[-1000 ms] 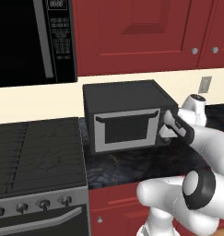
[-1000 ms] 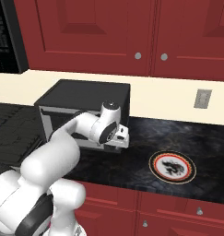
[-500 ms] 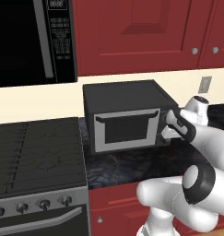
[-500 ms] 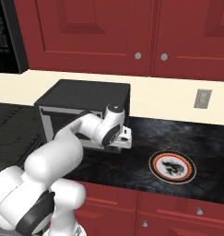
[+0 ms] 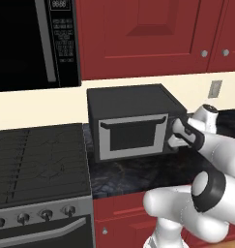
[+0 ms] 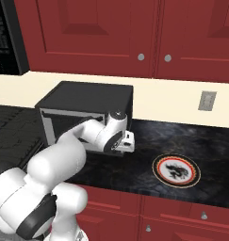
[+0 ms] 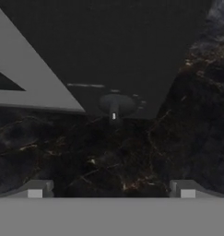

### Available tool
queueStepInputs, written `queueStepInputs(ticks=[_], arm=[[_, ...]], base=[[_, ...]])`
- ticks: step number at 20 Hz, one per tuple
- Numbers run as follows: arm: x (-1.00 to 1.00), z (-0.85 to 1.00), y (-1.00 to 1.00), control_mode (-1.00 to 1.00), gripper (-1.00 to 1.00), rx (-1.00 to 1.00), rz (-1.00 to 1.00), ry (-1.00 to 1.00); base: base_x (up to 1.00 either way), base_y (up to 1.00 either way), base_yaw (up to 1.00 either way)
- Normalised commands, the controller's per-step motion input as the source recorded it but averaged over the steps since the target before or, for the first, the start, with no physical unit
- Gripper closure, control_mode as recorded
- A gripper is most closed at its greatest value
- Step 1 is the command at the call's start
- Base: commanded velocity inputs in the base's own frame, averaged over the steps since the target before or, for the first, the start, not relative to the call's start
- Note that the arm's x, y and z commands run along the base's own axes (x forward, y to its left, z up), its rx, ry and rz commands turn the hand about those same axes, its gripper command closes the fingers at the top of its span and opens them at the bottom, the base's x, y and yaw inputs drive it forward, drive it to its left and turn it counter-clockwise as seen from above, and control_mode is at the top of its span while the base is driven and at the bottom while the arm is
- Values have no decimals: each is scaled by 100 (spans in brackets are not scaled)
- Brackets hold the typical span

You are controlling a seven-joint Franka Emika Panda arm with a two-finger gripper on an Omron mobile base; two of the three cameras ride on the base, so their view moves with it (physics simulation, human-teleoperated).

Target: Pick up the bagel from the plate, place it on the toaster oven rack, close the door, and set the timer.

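The black toaster oven (image 5: 128, 104) stands on the dark counter with its silver-framed door (image 5: 133, 135) shut. My gripper (image 5: 176, 134) is at the oven's front right corner, open, holding nothing. In the hand view its fingertips (image 7: 37, 189) point at a round dark knob (image 7: 114, 107) with a white mark, a short gap ahead. From the right base view, the gripper (image 6: 127, 141) sits just right of the oven (image 6: 87, 96). The white plate (image 6: 175, 169) with its red-orange ring lies further right on the counter. The bagel is hidden from me, and the rack is hidden behind the door.
A black microwave (image 5: 22, 43) hangs at the upper left above the stove (image 5: 36, 160). Red cabinets (image 6: 87, 33) run above the counter, and a wall outlet (image 6: 207, 100) sits at the back right. The dark counter (image 6: 149, 141) lies bare between oven and plate.
My hand has shifted only very slightly at the oven's front right corner. The jaws stayed open, and nothing else moved.
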Motion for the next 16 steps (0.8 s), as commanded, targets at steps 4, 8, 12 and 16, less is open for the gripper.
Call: queueStepInputs(ticks=[4,8,12,16], arm=[[35,0,0,-100,-100,0,0,0],[31,-7,0,-100,-100,2,0,0],[8,-16,0,-100,-100,3,0,-1],[3,-19,0,-100,-100,2,0,-2]], base=[[0,0,0],[0,0,0],[0,0,0],[0,0,0]])
